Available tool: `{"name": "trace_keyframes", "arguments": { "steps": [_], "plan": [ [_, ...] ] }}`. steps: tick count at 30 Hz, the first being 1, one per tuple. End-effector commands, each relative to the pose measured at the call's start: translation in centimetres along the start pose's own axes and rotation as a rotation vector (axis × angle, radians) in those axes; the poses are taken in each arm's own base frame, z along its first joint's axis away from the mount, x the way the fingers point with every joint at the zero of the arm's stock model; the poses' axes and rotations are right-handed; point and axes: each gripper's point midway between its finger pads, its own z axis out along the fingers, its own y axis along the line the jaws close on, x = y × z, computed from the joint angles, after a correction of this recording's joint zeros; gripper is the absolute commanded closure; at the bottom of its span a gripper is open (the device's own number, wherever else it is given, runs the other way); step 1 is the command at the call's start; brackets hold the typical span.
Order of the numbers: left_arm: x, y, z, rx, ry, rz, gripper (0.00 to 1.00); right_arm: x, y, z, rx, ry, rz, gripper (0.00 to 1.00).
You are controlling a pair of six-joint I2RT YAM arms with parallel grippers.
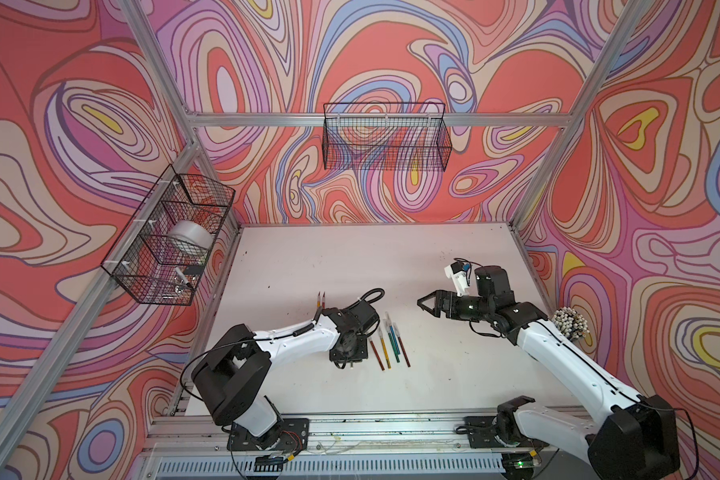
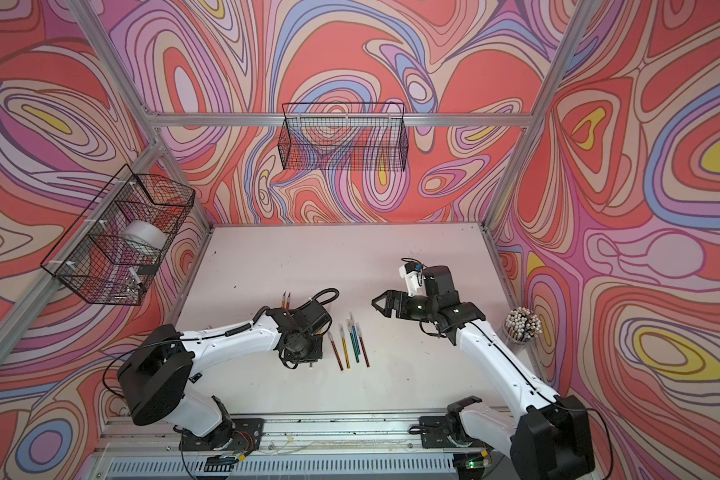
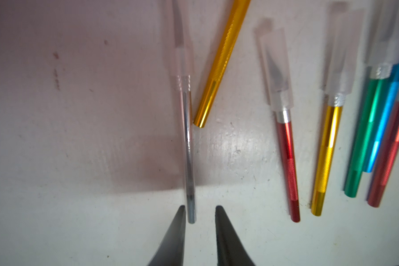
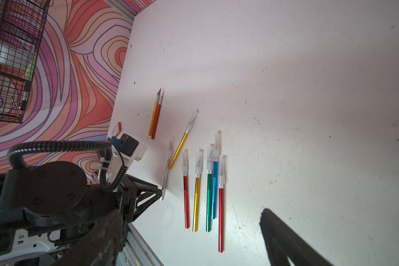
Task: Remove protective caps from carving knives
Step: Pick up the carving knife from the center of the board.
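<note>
Carving knives point(image 4: 209, 195) lay on a scuffed white table point(image 4: 309, 92) between swirl-patterned walls point(image 1: 391, 62).
Left gripper point(image 3: 200, 207) loosely straddled the silver knife point(image 3: 188, 149) at its end; right gripper point(image 1: 422, 303) gaped empty.

No writing is legible anywhere; the red-and-white label point(image 4: 117, 129) is too small.

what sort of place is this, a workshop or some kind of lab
Most likely a robot test cell, not a workshop: an aluminium frame with swirl-printed walls boxes in a white table, two arms are bolted to a rail at its front edge, and wire baskets hang from the frame.
</note>
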Motion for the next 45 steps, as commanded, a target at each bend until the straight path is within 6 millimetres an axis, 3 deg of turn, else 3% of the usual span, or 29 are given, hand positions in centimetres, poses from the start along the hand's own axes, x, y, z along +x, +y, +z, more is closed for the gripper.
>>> {"name": "trace_keyframes", "arguments": {
  "steps": [1,45],
  "plan": [
    [-0.8,-0.1,-0.1,-0.028,-0.029,0.011,0.75,0.5,-0.4,0.3,0.013,0.009,-0.008,0.05],
    [-1.4,1.8,2.3,-0.202,-0.013,0.051,0.81,0.9,-0.5,1.0,0.017,0.027,-0.004,0.06]
  ]
}}
